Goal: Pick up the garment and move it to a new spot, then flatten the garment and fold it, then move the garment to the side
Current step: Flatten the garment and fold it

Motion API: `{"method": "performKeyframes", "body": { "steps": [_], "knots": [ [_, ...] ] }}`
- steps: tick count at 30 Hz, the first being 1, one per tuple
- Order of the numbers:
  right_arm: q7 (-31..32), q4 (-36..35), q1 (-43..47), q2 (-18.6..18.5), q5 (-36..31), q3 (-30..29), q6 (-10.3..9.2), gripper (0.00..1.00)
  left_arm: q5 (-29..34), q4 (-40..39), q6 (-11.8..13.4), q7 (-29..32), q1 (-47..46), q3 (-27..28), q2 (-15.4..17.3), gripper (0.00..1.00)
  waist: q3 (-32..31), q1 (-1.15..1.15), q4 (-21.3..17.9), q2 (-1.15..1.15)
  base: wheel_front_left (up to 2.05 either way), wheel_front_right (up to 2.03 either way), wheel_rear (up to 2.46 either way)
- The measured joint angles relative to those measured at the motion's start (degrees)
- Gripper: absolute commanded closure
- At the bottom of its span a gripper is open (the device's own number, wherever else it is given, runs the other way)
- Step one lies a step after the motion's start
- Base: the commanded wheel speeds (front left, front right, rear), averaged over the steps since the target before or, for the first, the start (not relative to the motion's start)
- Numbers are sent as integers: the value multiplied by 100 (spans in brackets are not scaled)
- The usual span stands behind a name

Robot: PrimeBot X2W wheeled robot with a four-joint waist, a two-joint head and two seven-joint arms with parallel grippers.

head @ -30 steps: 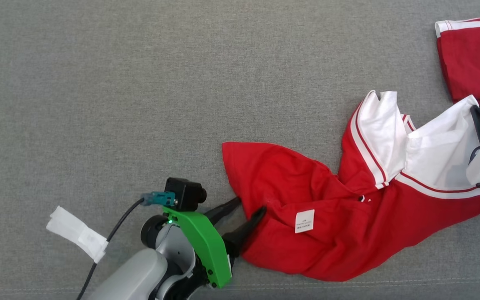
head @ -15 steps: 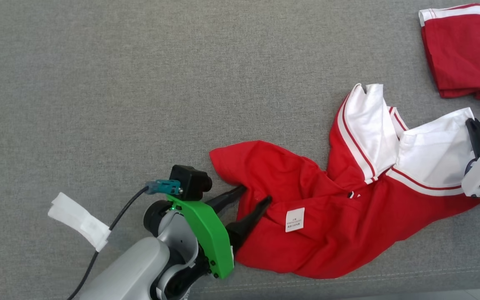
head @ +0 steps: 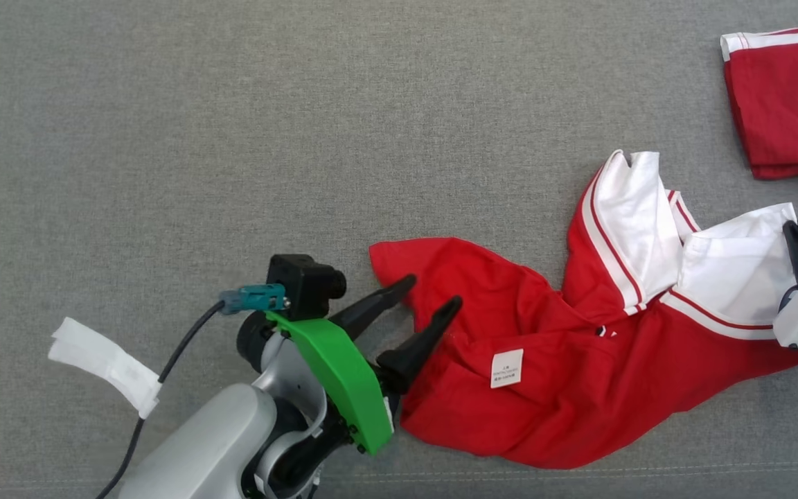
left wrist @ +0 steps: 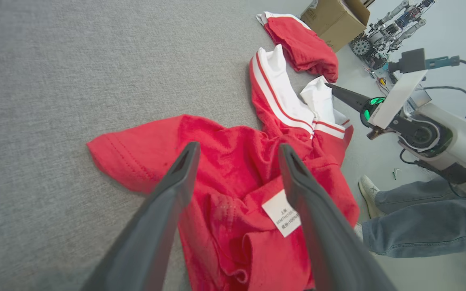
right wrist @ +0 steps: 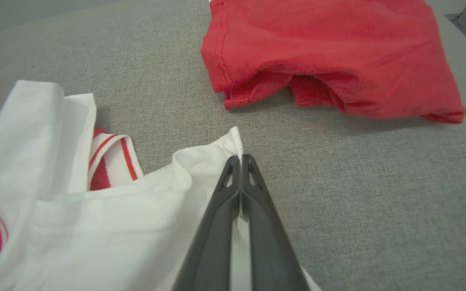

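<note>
Red knit with white striped panels: the garment (head: 544, 395) lies crumpled on the grey fabric surface (head: 233, 138), low and to the right in the head view, with its care label (head: 507, 368) facing up. A second red garment (head: 787, 104) lies apart at the upper right.

Change over the last second:
- The left gripper (head: 431, 292) has lifted off the edge it was nosing into. Its fingers (head: 378, 306) now stand spread wide over the red cloth and hold nothing.
- The red corner (head: 382, 253) sits where it did, so no grasp was made there.
- The right gripper (head: 792, 232) stays pinched fully together on the corner of the white panel (right wrist: 95, 226). That corner has come lower in the head view and the panel lies flatter.
- The head camera swung briefly and came back, which is not a move of the things.

Reading: only one end is secured, so the pick-up is not yet under way. The left side likely needs a fresh, lower approach onto a fold before both arms can lift and carry.
</note>
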Motion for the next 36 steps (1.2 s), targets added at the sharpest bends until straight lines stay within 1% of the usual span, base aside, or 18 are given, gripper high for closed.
{"method": "performKeyframes", "body": {
  "steps": [6,11,16,21,29,30,31,32,33,34,36],
  "knots": [
    [2,-60,-1,27,0,69,-26,100,-71,-118,-26,153,1,-325,-142,0,-1,0,32,0,0,0,0],
    [59,-152,-3,73,-1,125,-26,100,-62,88,13,283,3,-453,-193,0,59,0,-6,0,0,0,0],
    [60,-185,-4,110,-1,131,-26,100,3,405,130,313,3,-454,-186,0,146,0,-98,0,0,0,0],
    [59,-183,-4,124,-1,68,-27,100,4,650,136,358,3,-460,-190,0,233,0,-193,0,0,0,0],
    [54,-177,-2,143,-1,27,-27,100,44,786,123,353,-7,-469,-203,0,249,0,-211,0,0,0,0],
    [54,-175,-2,145,-1,26,-27,100,43,792,120,353,-7,-472,-212,17,247,0,-209,0,0,0,0],
    [53,-169,-2,146,-1,23,-27,100,41,803,102,354,-7,-480,-230,17,245,0,-205,0,0,0,0],
    [53,-167,-1,146,-1,20,-29,100,38,810,74,355,-8,-491,-247,71,240,0,-198,0,0,0,0],
    [53,-166,-1,146,-1,20,-29,100,33,813,70,354,-8,-494,-269,97,236,0,-192,0,0,0,0],
    [53,-167,-1,147,-1,21,-29,100,32,814,69,354,-8,-494,-300,100,233,0,-187,0,0,0,0],
    [52,-156,-1,148,-1,11,-29,100,30,835,13,353,-8,-505,-348,100,224,0,-172,0,0,0,0]
  ]
}}
